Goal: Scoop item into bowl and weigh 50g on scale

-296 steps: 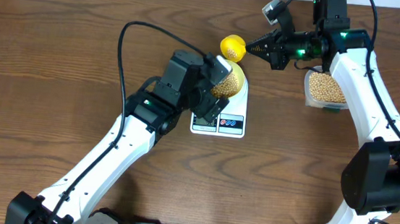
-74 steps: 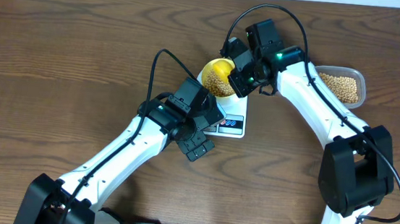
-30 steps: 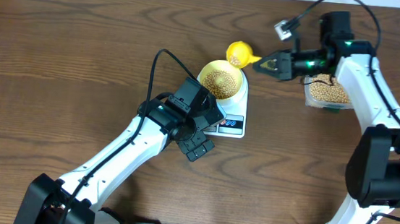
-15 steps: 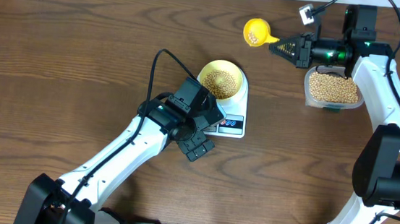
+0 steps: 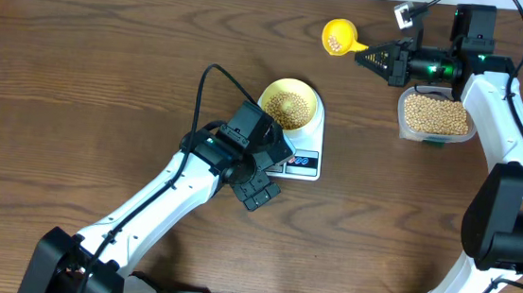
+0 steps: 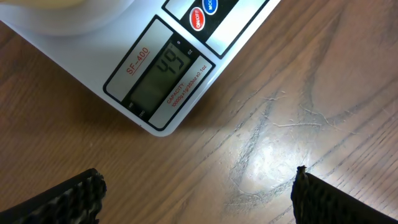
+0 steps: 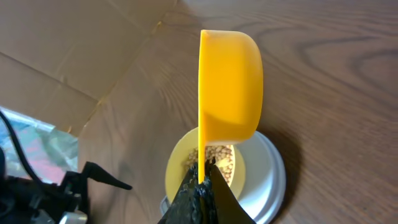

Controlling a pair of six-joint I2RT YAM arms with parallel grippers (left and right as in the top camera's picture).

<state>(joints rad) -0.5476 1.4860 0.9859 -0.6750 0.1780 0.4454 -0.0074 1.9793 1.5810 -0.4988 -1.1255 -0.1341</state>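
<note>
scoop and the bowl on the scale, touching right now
Apart. The overhead view shows table between the scoop, held by the right hand, and the bowl.

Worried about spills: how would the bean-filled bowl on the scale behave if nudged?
The bowl probably slides rather than tips: it looks wide and is weighted by beans. The scale looks smooth-topped, likely giving little grip.

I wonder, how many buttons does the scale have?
3: a red button and two blue buttons, side by side on the scale's front edge, beside the display.
</note>
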